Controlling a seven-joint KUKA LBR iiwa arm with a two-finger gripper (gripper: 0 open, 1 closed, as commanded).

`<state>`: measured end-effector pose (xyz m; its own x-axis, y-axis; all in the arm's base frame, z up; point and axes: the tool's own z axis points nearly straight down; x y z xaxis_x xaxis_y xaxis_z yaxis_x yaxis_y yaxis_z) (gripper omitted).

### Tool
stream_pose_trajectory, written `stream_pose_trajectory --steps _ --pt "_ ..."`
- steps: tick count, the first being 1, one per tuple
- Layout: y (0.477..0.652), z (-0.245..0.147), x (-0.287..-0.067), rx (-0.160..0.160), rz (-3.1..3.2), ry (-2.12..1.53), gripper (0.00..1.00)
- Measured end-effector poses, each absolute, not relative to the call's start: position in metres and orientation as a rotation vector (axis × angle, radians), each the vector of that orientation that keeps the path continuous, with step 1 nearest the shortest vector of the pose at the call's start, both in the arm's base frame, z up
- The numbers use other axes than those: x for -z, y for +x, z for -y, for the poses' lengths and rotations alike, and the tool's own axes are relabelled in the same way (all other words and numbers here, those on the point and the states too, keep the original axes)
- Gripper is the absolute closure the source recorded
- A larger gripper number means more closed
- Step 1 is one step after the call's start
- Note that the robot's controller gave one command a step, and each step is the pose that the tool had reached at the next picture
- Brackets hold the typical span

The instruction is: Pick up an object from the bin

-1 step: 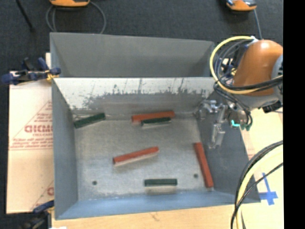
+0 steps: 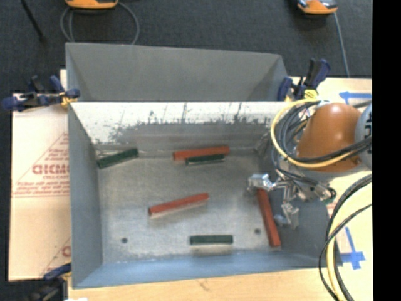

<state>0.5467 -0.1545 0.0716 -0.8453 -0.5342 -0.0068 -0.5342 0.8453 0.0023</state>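
Lying near the right wall of the bin [image 2: 84, 199], the red stick [image 2: 272, 227] has our gripper [image 2: 276, 196] over its far end; we cannot tell how wide the gripper stands. We should straddle its narrow width squarely, off the wall; the nearest green stick [image 2: 211, 239] lies well apart.

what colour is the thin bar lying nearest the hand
Red: the long thin red bar beside the hand, best seen in the camera view.
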Motion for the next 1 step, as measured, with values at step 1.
stream_pose_trajectory --steps 1 --pt "0.5293 0.1484 -0.1013 -0.007 -2.806 -1.396 0.0"
